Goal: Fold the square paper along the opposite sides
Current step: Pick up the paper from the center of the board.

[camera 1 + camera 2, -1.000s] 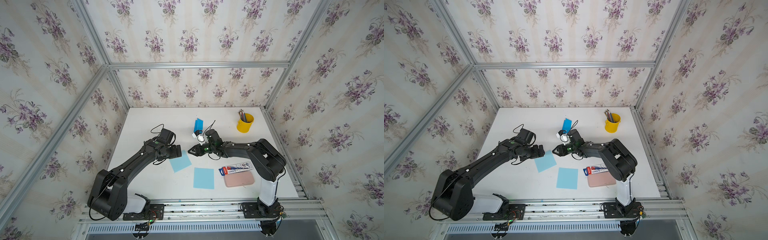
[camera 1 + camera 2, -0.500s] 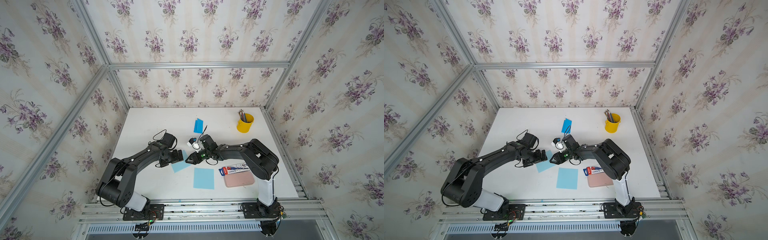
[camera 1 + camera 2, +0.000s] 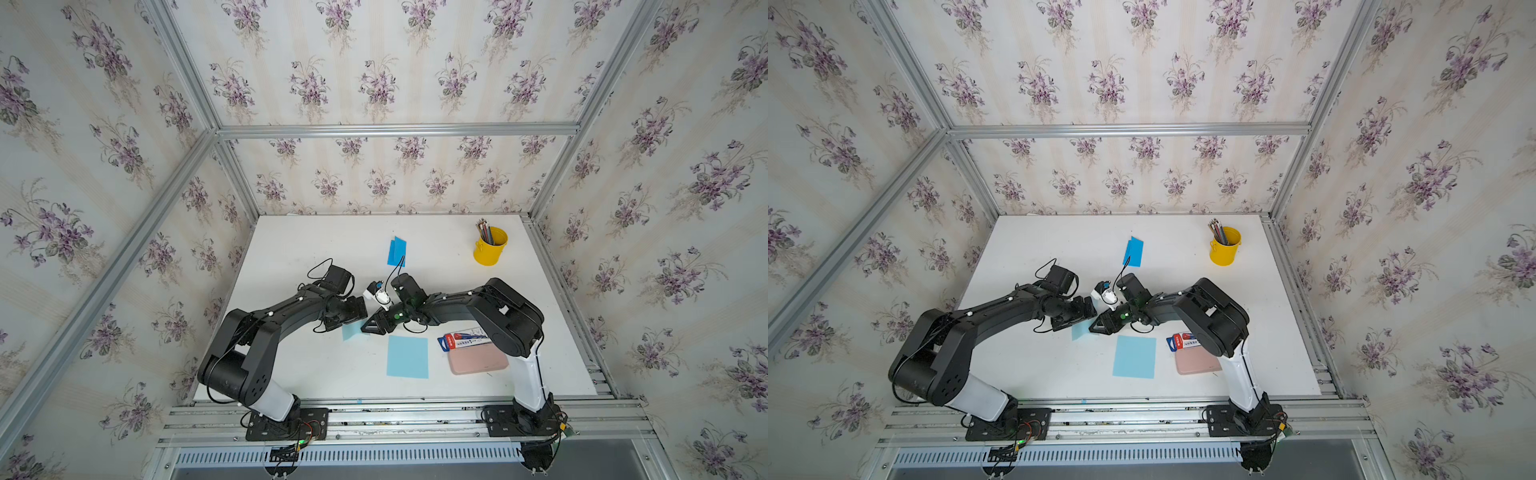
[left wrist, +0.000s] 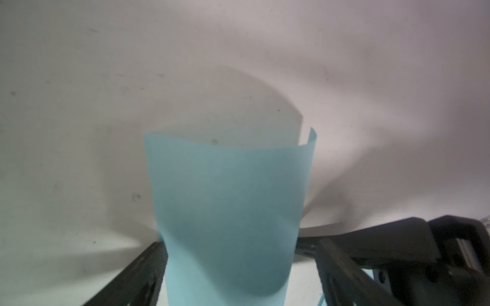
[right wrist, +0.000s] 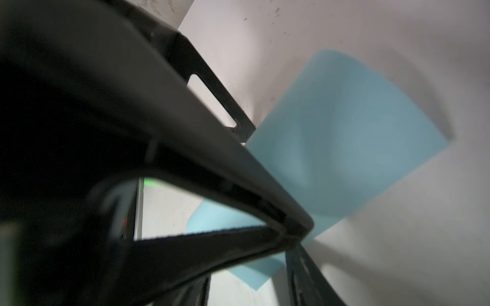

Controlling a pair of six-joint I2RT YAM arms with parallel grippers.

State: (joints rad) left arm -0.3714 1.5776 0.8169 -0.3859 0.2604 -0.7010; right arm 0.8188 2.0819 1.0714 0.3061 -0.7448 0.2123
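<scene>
A light blue square paper (image 3: 352,332) lies mid-table, mostly covered by both grippers in both top views. My left gripper (image 3: 353,311) is over its far-left side and my right gripper (image 3: 372,326) over its right side, their tips almost touching. In the left wrist view the paper (image 4: 228,201) curls up between the wide-apart jaws of the left gripper (image 4: 238,243). In the right wrist view the paper (image 5: 344,137) bulges, and one corner lies between the parted jaws of the right gripper (image 5: 252,265). The left gripper's black finger (image 5: 212,159) crosses in front.
A second light blue square (image 3: 407,357) lies flat just in front of the grippers. A pink case (image 3: 478,361) with a red-blue packet (image 3: 461,338) sits right of it. A folded darker blue paper (image 3: 397,251) and a yellow pencil cup (image 3: 490,247) stand behind.
Both grippers have come down and together over the paper, which lay flat and more exposed before. One side of it now stands curled up. The left jaws have narrowed slightly.
</scene>
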